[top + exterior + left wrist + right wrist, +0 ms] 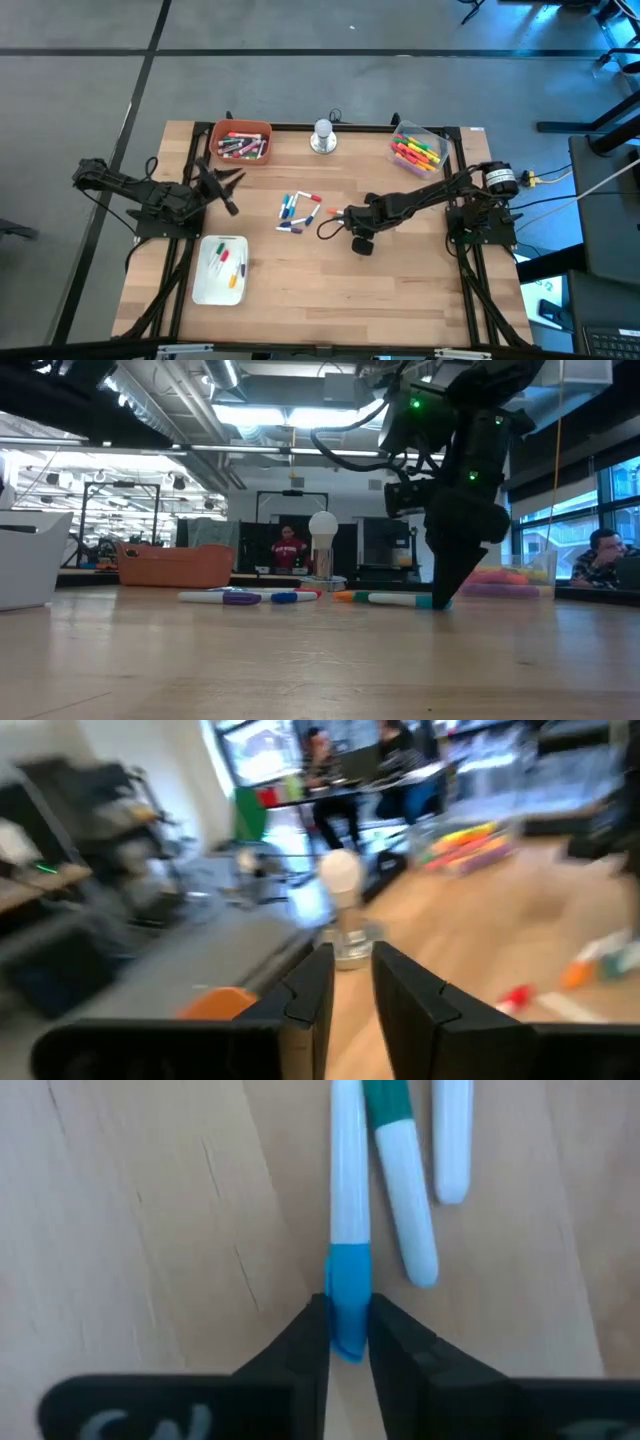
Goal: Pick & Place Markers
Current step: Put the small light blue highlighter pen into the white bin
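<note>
While my right gripper pinches the blue cap of a white marker lying between my fingers on the table, I should lift straight up, sparing the green-capped marker just beside.

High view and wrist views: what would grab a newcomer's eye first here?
First, the right end effector at the table's middle, its fingers closed on the blue cap of a white-bodied marker lying on the wood among the loose markers. Next, the colourful stock along the far edge: an orange bin and a clear bin of markers, with a silver knob-like object between them. The left end effector is moving near the orange bin.
</note>
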You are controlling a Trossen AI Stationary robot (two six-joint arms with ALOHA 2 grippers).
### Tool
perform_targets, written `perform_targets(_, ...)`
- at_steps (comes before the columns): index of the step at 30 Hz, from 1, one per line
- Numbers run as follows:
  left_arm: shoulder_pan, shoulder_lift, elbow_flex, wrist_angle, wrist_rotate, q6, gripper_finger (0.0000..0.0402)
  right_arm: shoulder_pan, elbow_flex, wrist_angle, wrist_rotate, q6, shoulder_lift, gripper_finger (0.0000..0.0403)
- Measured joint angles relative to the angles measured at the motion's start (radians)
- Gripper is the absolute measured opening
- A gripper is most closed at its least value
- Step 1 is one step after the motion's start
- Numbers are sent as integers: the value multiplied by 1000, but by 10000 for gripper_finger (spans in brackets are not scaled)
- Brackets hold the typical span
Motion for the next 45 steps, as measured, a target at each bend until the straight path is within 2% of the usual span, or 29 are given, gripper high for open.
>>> perform_targets(4,0,0,0,9,99,-102,70,5,2,13,1,31,4,47)
perform_targets(15,0,1,0,40,126,-148,67,61,-6,108,1,7,-17,45)
perform_targets(20,9,39,0,98,290,-259,66,70,-6,223,7,-51,-25,45)
perform_targets(24,26,148,0,206,460,-323,68,62,-6,374,9,-127,-25,45)
perform_targets(26,31,231,0,309,502,-325,71,50,-6,467,7,-159,-25,45)
perform_targets(31,32,478,0,612,498,-239,92,17,-5,714,11,-199,-26,45)
perform_targets(37,90,705,0,890,527,-224,144,-31,-4,950,10,-235,-26,45)
perform_targets(41,139,785,0,976,625,-239,177,-43,-4,1046,-29,-256,-26,45)
perform_targets(45,183,833,1,1021,810,-238,197,-42,-3,1056,-39,-268,-27,45)
